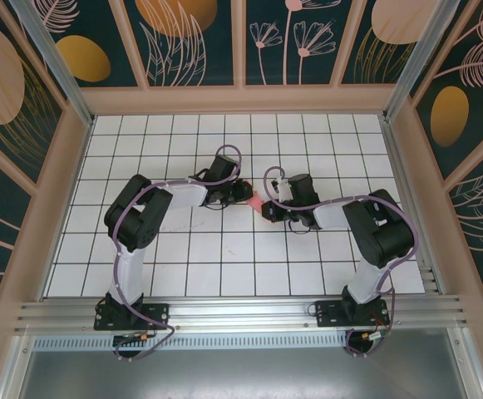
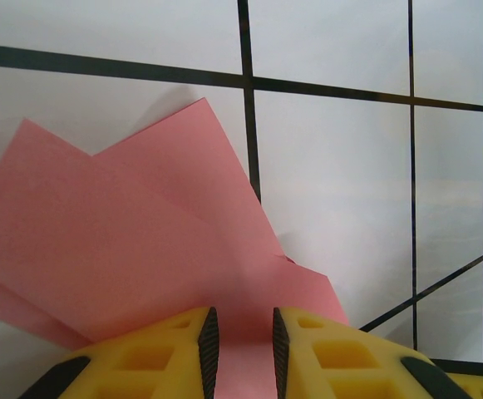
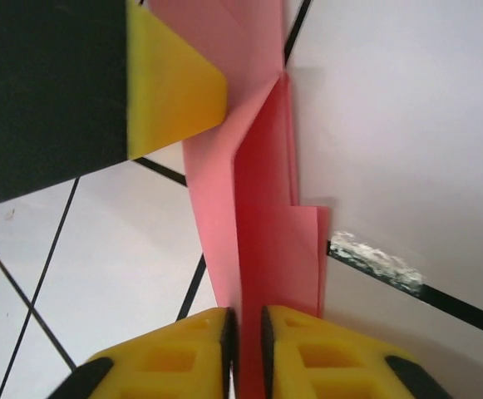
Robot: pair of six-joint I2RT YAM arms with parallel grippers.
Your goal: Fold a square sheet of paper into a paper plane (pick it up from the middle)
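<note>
Fingers (image 2: pixel 162 349) of the left gripper (image 2: pixel 241 332) stand part open, with a strip of the paper plane (image 2: pixel 141 241) showing between their dark pads. The rest of the salmon-pink paper fans out ahead and to the left of those fingertips in overlapping pointed layers. The right gripper (image 3: pixel 247 328) is closing on the opposite end, its 2 yellow fingers still a little apart around a thin upright fold that runs straight ahead from its tips. Further along that fold, up and left of the right fingertips, a yellow finger of the left gripper meets the paper. From above, the paper lies between the 2 grippers over the white gridded table (image 1: pixel 224 258); whether it touches the surface cannot be told
</note>
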